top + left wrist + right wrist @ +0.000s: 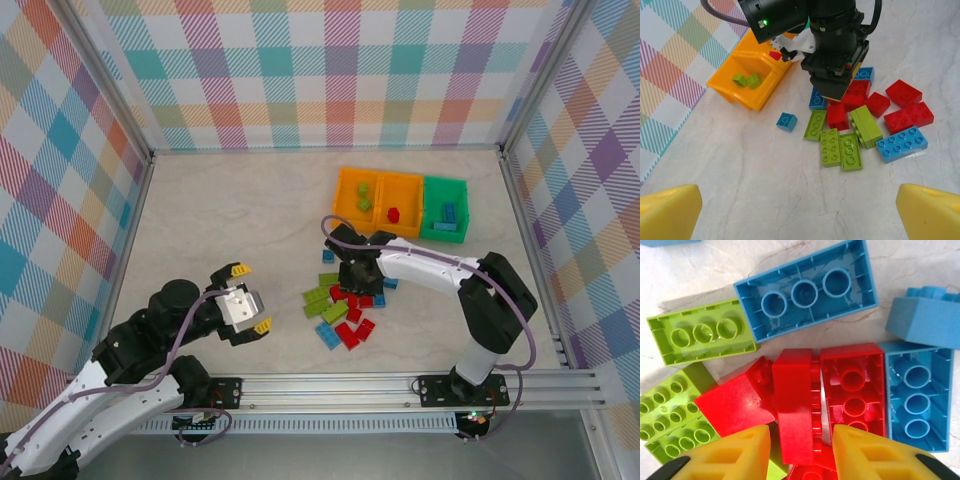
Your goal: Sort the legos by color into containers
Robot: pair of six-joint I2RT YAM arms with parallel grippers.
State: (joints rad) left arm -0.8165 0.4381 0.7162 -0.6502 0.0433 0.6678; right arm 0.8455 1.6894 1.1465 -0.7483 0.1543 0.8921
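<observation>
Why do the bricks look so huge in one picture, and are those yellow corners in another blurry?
Right wrist view: camera very close, so the red brick between the right claw fingers looms large and glossy. Left wrist view: the left claw fingertips are soft, the bricks beyond sharp. Top view: even light, faint shadows.

A: Entry one?
B: Tabletop (230, 210), pale beige, marbled with faint veins.
A: Entry two?
B: Walls (330, 70), three, pastel plaid, standing at the tabletop's back and both sides.
A: Entry three?
B: Rail (340, 385), silver slotted metal, along the near edge. Matching posts (104, 78) rise at the back corners.
</observation>
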